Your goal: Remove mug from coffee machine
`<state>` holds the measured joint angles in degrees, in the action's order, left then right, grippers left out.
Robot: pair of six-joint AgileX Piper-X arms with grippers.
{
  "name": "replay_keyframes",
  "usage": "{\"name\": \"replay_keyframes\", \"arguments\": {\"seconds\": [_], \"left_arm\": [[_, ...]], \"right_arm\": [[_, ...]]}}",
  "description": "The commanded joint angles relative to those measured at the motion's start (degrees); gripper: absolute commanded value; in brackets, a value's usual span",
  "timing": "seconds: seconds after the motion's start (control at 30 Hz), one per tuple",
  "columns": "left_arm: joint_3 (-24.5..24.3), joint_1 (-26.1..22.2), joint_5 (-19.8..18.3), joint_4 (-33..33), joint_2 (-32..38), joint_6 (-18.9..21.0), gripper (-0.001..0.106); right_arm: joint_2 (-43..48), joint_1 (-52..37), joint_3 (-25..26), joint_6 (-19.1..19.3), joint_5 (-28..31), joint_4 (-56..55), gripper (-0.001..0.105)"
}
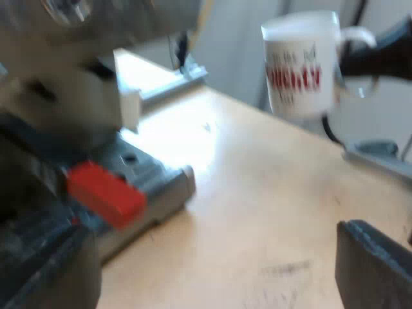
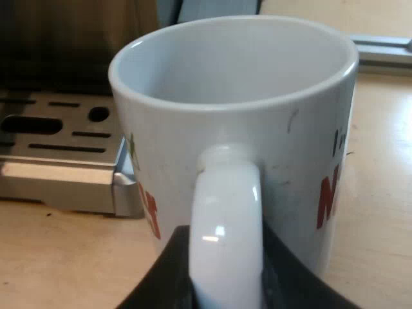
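Clamping the white ceramic mug by its handle, the right gripper holds it over the wooden bench. The left gripper hovers, fingers apart.

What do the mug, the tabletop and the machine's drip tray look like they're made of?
The mug is probably glazed ceramic: white, glossy, with bright highlights. The tabletop looks like light wood or laminate, matte and faintly scuffed. The drip tray seems to be brushed metal: silver-grey sheen, punched slots.
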<state>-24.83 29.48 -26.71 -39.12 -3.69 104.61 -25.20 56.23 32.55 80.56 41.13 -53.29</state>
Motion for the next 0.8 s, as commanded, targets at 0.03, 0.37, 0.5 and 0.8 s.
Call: {"name": "replay_keyframes", "arguments": {"seconds": [0.03, 0.37, 0.5, 0.8], "left_arm": [[0.7, 1.0, -0.1, 0.9, 0.0, 0.5, 0.077], [3.4, 1.0, -0.1, 0.8, -0.1, 0.5, 0.077], [4.3, 1.0, -0.1, 0.9, -0.1, 0.5, 0.077], [5.8, 1.0, 2.1, 0.9, -0.1, -0.1, 0.077]], "right_arm": [[0.4, -0.1, -1.7, 0.3, 2.7, 3.7, 0.0], [0.4, -0.1, -7.6, 0.6, 2.8, 13.2, 0.0], [0.4, -0.1, -13.3, 0.8, 5.6, 20.7, 0.0], [0.4, -0.1, -21.6, 3.2, 6.7, 30.9, 0.0]]}}
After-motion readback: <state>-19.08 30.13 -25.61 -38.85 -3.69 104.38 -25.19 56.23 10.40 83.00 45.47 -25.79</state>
